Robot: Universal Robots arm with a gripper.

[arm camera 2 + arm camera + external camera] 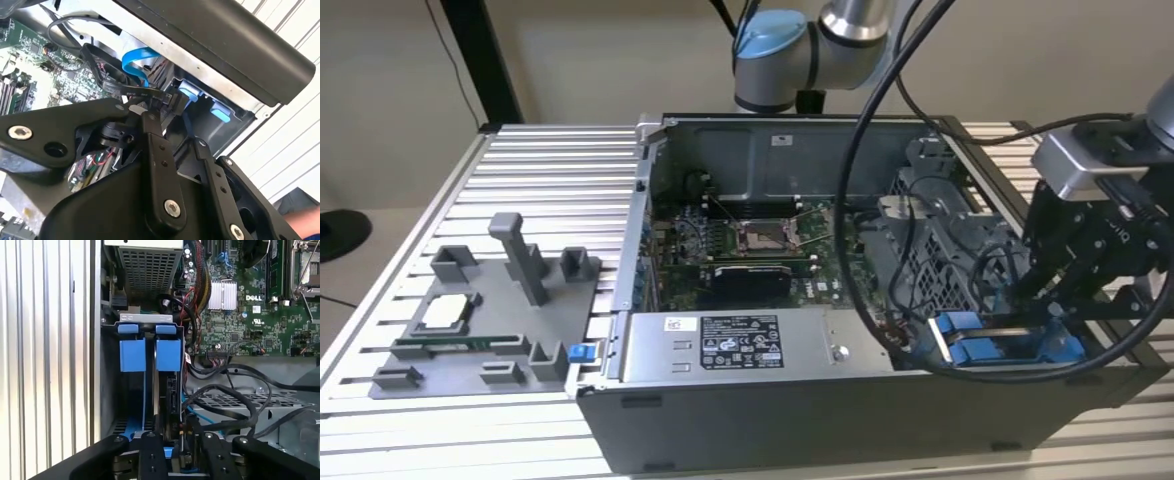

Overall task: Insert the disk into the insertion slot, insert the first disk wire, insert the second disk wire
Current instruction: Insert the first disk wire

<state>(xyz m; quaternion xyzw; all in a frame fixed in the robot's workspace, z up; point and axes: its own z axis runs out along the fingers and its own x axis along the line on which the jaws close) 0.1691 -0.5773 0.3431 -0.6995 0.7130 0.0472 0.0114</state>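
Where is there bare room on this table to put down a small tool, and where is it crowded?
Bare table slats lie behind the grey fixture tray and in front of it, by the near edge. Crowded: the computer case corner at the insertion slot, where the claw hangs among black cables.

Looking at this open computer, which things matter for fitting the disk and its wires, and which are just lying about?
For the job:
insertion slot
blue flat wire
gripper, close by the slot

Lying about:
power-supply box
processor socket
grey parts tray beside the case
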